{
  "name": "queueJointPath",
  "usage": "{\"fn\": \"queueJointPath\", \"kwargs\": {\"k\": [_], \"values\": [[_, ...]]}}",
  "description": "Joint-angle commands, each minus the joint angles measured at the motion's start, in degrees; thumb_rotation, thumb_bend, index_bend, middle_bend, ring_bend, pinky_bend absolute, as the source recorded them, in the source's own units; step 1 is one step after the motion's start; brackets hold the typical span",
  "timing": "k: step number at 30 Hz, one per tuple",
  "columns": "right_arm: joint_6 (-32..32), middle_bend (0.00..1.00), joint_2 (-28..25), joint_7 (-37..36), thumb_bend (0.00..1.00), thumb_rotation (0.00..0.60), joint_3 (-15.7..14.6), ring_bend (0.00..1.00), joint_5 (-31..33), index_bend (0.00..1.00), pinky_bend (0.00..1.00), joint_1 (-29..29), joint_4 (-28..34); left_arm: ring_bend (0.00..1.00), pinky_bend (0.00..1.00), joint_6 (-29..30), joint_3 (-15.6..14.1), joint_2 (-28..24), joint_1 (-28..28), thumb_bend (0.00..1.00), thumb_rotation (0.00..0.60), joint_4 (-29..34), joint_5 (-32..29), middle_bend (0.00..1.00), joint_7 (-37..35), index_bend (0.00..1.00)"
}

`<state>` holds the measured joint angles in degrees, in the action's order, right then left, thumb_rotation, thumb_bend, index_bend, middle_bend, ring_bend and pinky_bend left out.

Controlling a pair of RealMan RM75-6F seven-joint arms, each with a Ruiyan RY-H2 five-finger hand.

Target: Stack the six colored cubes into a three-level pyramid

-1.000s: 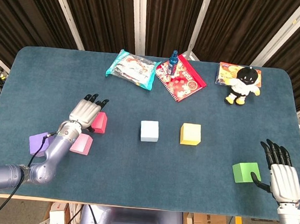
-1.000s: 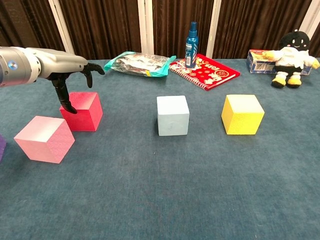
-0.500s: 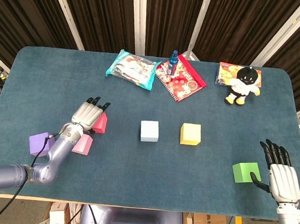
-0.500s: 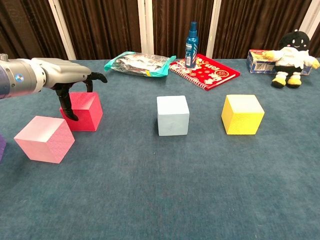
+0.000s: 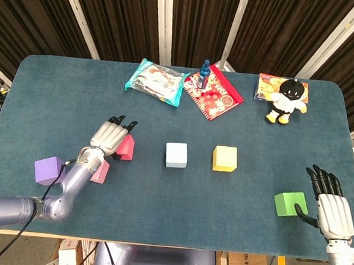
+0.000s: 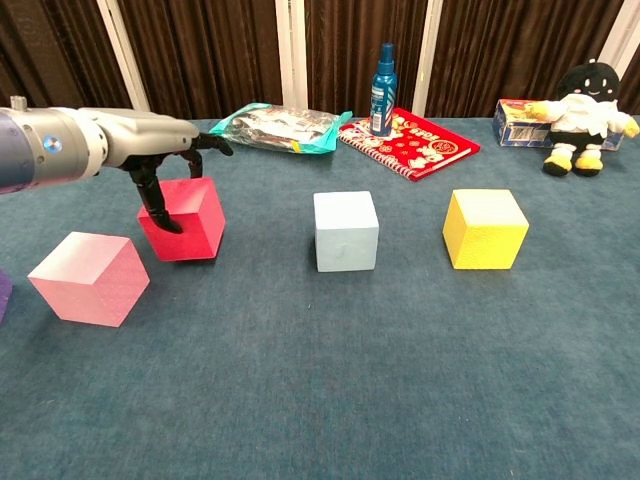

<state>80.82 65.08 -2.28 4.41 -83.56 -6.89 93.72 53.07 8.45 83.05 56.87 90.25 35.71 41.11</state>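
My left hand [image 5: 110, 136] [image 6: 160, 150] grips the red cube [image 5: 127, 147] [image 6: 185, 220], thumb on its front face and fingers over the top; the cube is tilted. The pink cube [image 5: 100, 170] [image 6: 88, 277] lies just left of it and nearer the front, and the purple cube [image 5: 49, 170] sits further left. At mid-table the light blue cube [image 5: 176, 154] [image 6: 345, 230] and the yellow cube [image 5: 224, 158] [image 6: 485, 228] stand side by side. The green cube [image 5: 288, 204] is at the front right. My right hand [image 5: 332, 206] is open beside it, thumb close to its side.
Along the far edge lie a snack bag [image 5: 156, 80], a red notebook [image 5: 214, 93] with a blue spray bottle [image 5: 205, 69] on it, and a plush toy [image 5: 287, 99] on a flat box [image 5: 268, 84].
My left hand has closed around the red cube and carried it to the right, away from the pink cube, tilting it. The right hand has not moved.
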Motion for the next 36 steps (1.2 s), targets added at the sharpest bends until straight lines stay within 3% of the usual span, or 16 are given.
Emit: {"fn": "queueJointPath", "kwargs": {"k": [1,15,36], "values": [[0.0,0.00,-0.1,-0.2,0.33,0.600,0.0,0.00,0.1,0.00,0.00,0.0,0.1,0.06,0.14,1.2,1.1,0.6,1.2,0.27,0.600,1.4,-1.6,0.39,0.8,0.00],[-0.7,0.00,-0.4,-1.8,0.33,0.600,0.1,0.00,0.5,0.00,0.00,-0.1,0.4,0.06,0.14,6.2,3.6,5.2,7.6,0.27,0.600,3.7,-11.0,0.39,8.1,0.00],[-2.1,0.00,-1.2,-4.5,0.33,0.600,0.1,0.00,1.2,0.00,0.00,-0.5,1.1,0.06,0.14,8.6,5.7,12.7,13.1,0.27,0.600,-1.9,-18.1,0.40,12.7,0.00]]}}
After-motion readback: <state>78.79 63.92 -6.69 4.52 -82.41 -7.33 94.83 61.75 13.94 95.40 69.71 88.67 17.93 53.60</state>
